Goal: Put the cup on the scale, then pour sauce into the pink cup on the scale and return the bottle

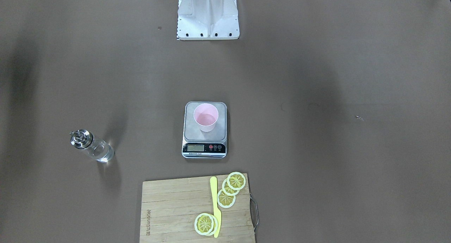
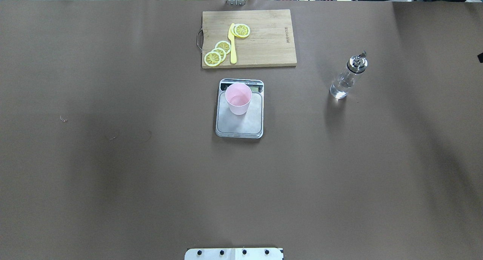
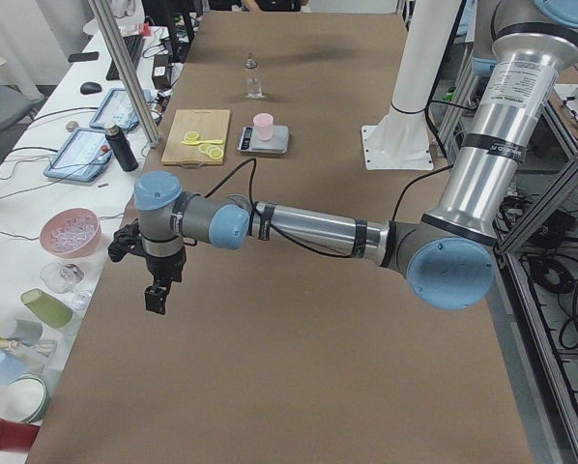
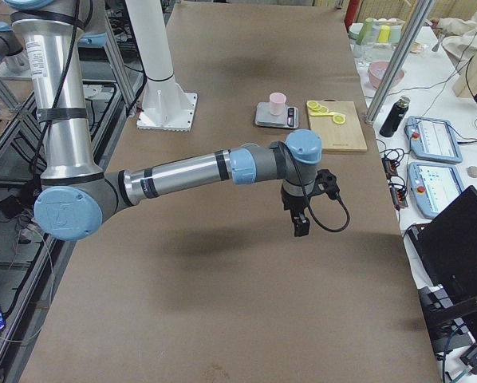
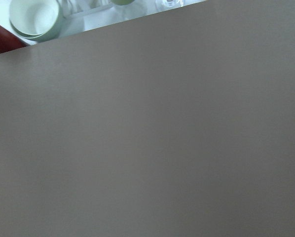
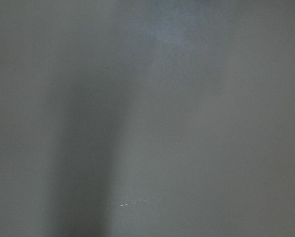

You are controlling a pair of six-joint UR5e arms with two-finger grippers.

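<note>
1. Check the arms first. The left pincer (image 3: 155, 303) hangs pointing down over the bench (image 2: 113, 177) at the robot's left end. The right pincer (image 4: 301, 230) hangs the same way over the right end. Both show only in the side views, so you cannot tell whether either stands wide or narrow. The wrist views show bare bench and no fingers.

2. Farther out, on the midline, the scale (image 2: 245, 126) lies flat with its display strip away from the robot. The cup (image 2: 238, 98) stands upright on the platform, toward the display end. Judge the placing step done. A faint arc shows inside the cup; you cannot tell whether it is a liquid line or the cup's floor.

3. If the pour is outstanding, use the right arm. Grip the bottle (image 2: 345, 80) on its glass body, below the metal cap, and lift straight before travelling. Tilt slowly with the spout over the cup's mouth. The cup looks light and may tip if struck.

4. The bottle stands upright to the robot's right of the scale, slightly farther out, with sauce (image 2: 339, 89) in its lower part. It is well apart from the right pincer, inboard of it.

5. Farthest out lies the cutting board (image 2: 264, 45). Keep clear of it.
</note>
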